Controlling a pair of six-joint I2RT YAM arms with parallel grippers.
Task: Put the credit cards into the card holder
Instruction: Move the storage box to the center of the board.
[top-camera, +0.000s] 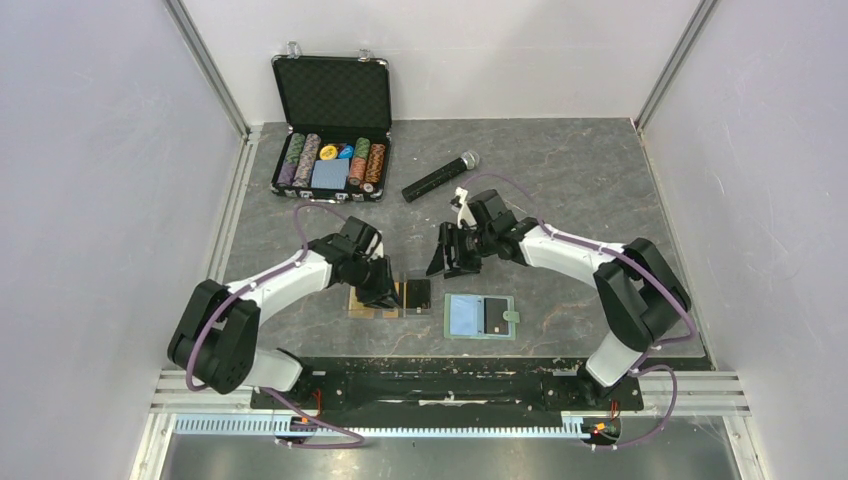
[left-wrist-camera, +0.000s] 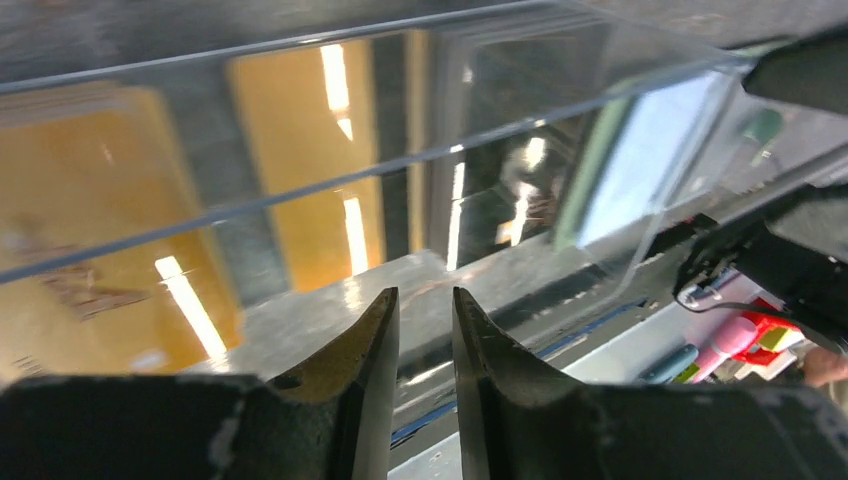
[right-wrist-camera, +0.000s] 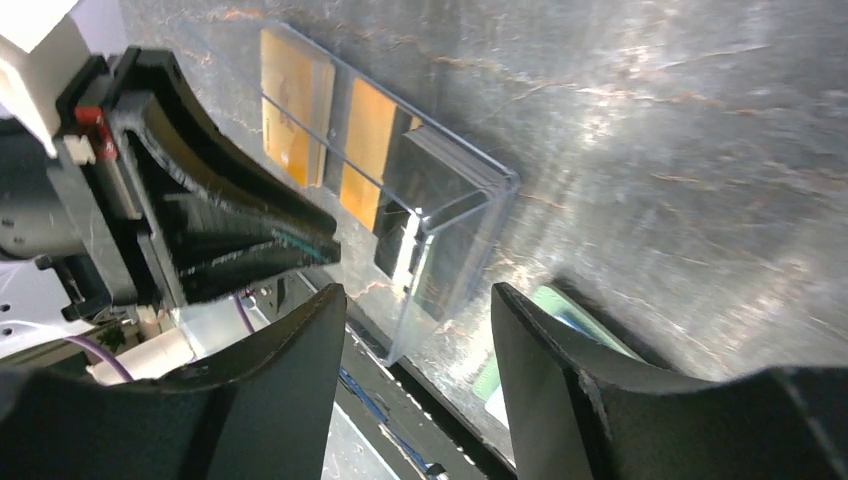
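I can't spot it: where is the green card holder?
Top view: the card holder lies open near the front edge, just right of the clear tray.

Cards (top-camera: 417, 294) in tray (top-camera: 402, 300) L of card holder (top-camera: 462, 315); case (top-camera: 331, 100) behind, mic (top-camera: 440, 177) R of it.

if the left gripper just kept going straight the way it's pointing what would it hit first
Most likely the clear tray: its see-through wall stands right ahead of the fingers of the left gripper, with the orange cards behind it. How near the wall is, this view cannot settle.
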